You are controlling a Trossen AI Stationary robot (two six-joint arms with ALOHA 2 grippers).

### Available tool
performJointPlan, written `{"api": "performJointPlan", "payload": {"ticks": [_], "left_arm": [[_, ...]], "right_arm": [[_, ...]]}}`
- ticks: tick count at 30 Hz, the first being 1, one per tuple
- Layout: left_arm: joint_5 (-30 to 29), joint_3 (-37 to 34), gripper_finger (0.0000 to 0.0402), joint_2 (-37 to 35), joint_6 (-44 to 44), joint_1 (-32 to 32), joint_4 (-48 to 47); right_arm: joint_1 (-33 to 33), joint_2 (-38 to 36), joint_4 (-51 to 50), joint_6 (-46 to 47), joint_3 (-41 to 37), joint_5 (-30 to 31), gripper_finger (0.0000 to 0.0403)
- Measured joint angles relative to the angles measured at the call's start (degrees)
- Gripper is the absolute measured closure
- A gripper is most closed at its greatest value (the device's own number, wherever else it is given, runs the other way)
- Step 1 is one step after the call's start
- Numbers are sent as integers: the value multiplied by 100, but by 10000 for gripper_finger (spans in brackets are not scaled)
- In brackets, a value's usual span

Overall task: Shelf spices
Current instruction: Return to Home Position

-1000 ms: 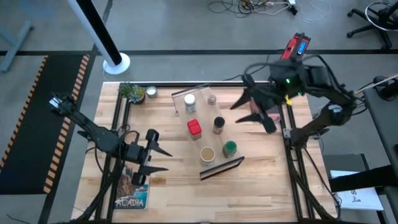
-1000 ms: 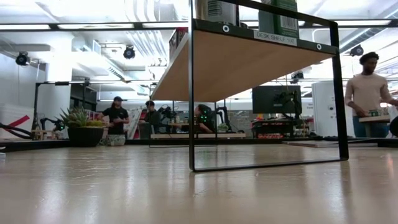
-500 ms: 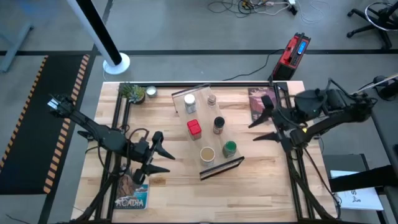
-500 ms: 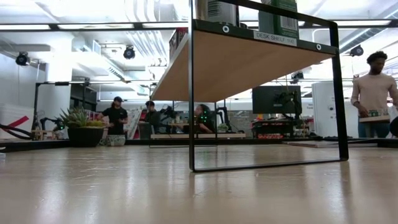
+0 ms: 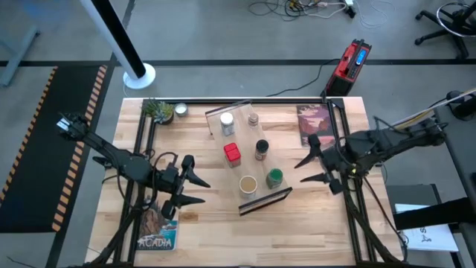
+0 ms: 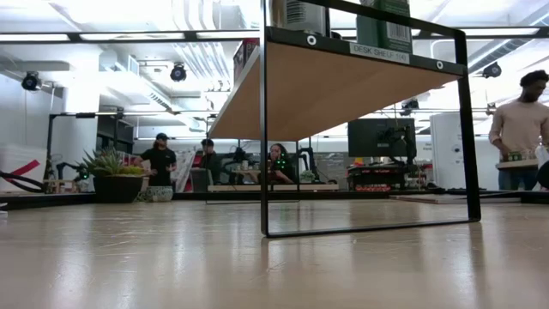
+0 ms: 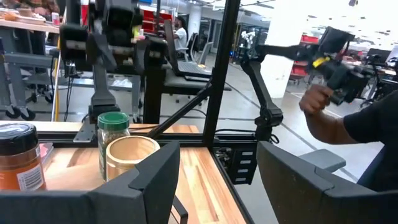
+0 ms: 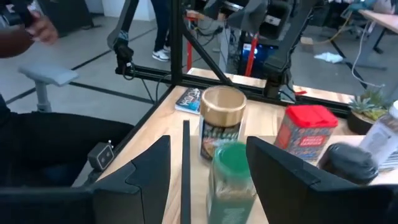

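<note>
Spices: six, all standing on the shelf (image 5: 245,137) in two rows of three. One row is white-capped jar (image 5: 227,123), red tin (image 5: 233,152), tan-lidded jar (image 5: 248,184). The other is brown jar (image 5: 253,119), black-lidded jar (image 5: 262,149), green-lidded jar (image 5: 274,177).
Shelf place: mid-counter (image 5: 312,216), askew to its edges, with the dark strip at the tan- and green-lidded end.
Other things: two books (image 5: 311,123), one by each arm; one plant (image 5: 158,109) and one dish (image 5: 180,110) at a far corner.
Arms: two. The left gripper (image 5: 196,191) is low and left of the shelf, fingers apart. The right gripper (image 5: 300,173) is right of it, fingers apart. Both point at the shelf and hold nothing.
Low view only: the shelf's underside, its black frame (image 6: 262,129), and people (image 6: 161,159) in the room behind.
Both wrists: a person's hand (image 7: 317,102) beyond the counter.
Right wrist: five spices seen from the dark-strip end.
</note>
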Motion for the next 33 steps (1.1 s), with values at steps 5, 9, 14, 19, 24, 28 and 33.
{"api": "performJointPlan", "payload": {"ticks": [5, 9, 14, 19, 24, 28, 33], "left_arm": [[0, 0, 198, 7, 171, 0, -29], [0, 0, 198, -2, 396, 0, -20], [1, 1, 198, 31, 255, 0, 507], [441, -9, 198, 68, -206, 148, 384], [1590, -9, 198, 54, -372, 357, 740], [1894, -9, 198, 42, -450, 432, 797], [2540, -168, 198, 32, -452, 504, 1022]], "right_arm": [[30, -355, 1018, 18, -972, -3, 217], [32, -527, 1540, 11, -1613, -13, 217], [30, -545, 2130, -19, -2502, -13, 217], [30, -423, 3145, 21, -3216, -9, 217], [30, -434, 3850, 21, -3583, 4, 217], [30, -465, 3862, 21, -3601, 7, 217], [29, -473, 3839, 12, -3498, -14, 217]]}}
